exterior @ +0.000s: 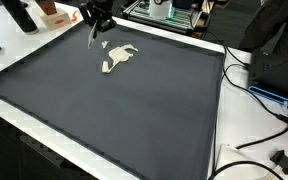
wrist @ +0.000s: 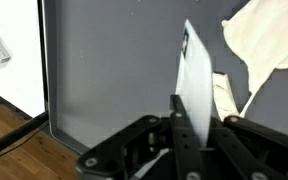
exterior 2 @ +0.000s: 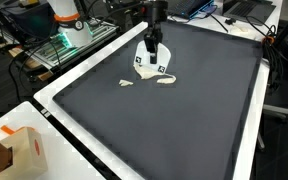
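- Here the gripper (exterior 2: 154,44) hangs over the far part of the black mat (exterior: 134,110), its jaws drawn narrow and pinching the top edge of a thin white piece (exterior 2: 150,63).
- The white piece hangs down from the fingers; in the wrist view it stands edge-on between them. It shows some dark marks on one face. It is most likely a plastic scraper.
- Its lower edge hangs close above the mat, just beside a stretched piece of cream dough (exterior: 119,57) that lies flat there; whether the two touch is not clear.
- Judging by how straight it stays, the white piece is light and fairly stiff. It will not break, but it may tilt or slide out of a loose pinch.
- A hold on an edge or corner, with the pads well over the material, looks the safest grip.
- No container stands on the mat. A cardboard box (exterior 2: 24,150) sits off one corner on the white table; what is inside it does not show.
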### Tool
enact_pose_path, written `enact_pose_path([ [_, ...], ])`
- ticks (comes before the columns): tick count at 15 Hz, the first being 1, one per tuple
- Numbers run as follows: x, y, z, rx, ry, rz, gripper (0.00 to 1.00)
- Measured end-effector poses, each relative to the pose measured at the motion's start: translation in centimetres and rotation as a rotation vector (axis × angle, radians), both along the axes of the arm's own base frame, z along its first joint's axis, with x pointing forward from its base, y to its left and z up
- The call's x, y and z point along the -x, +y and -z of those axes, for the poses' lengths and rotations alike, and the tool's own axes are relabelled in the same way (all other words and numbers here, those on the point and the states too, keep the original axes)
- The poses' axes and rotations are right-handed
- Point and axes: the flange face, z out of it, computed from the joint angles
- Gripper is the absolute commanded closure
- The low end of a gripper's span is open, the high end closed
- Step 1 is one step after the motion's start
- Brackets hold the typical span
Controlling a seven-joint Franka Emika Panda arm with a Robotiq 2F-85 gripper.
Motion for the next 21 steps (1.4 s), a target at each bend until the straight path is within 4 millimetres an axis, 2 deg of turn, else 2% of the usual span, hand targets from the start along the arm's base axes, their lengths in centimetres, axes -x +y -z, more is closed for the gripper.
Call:
enact_pose_path([
  [12, -0.5, 1.6, 3.9, 0.007, 0.054, -0.014, 0.99],
  [21, 0.1, 1.1, 5.9, 0.033, 0.114, 0.0, 0.99],
])
